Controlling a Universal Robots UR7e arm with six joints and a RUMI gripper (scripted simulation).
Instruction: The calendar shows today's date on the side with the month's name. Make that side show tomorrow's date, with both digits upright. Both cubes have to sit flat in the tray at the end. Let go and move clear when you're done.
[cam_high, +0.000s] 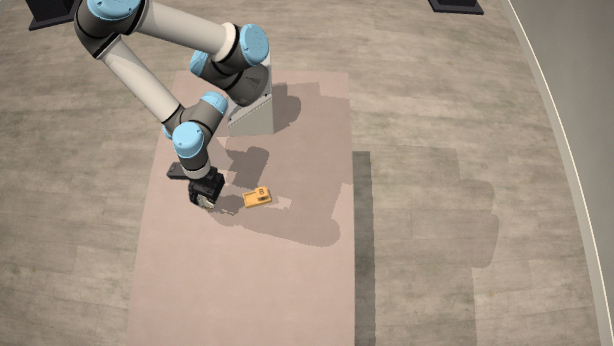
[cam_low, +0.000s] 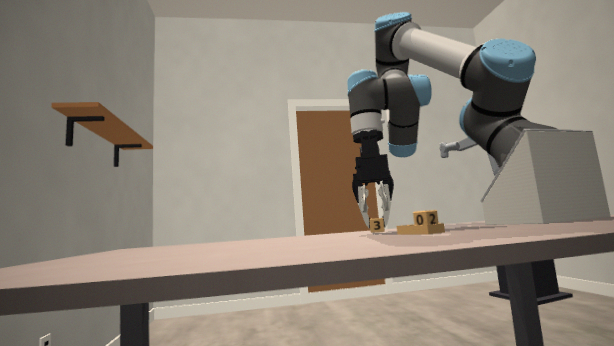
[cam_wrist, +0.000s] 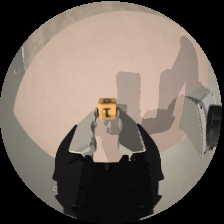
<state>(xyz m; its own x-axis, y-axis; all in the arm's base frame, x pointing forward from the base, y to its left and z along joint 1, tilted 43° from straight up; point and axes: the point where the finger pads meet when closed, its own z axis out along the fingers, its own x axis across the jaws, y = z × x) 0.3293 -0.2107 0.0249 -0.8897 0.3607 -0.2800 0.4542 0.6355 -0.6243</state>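
Note:
My gripper (cam_high: 207, 205) (cam_low: 377, 228) (cam_wrist: 107, 107) is shut on a small orange cube (cam_low: 377, 225) (cam_wrist: 107, 109), low over the table. The cube shows an upright 3 in the exterior view and a mark like a 1 in the wrist view, with part of another mark on the face above it. I cannot tell whether it touches the table. The orange tray (cam_high: 256, 205) (cam_low: 407, 230) stands beside the gripper. The other cube (cam_high: 262, 192) (cam_low: 424, 218) sits in one end of it, with 0 and 2 on two side faces and a mark like an 8 on top. The month's name is not readable.
The pinkish table (cam_high: 240, 280) (cam_low: 210, 265) carries the tray and the arm's pale base block (cam_high: 252, 124) (cam_low: 565, 175). The base is behind the tray in the top view. A wooden shelf (cam_low: 100, 120) is on the wall, far from the gripper.

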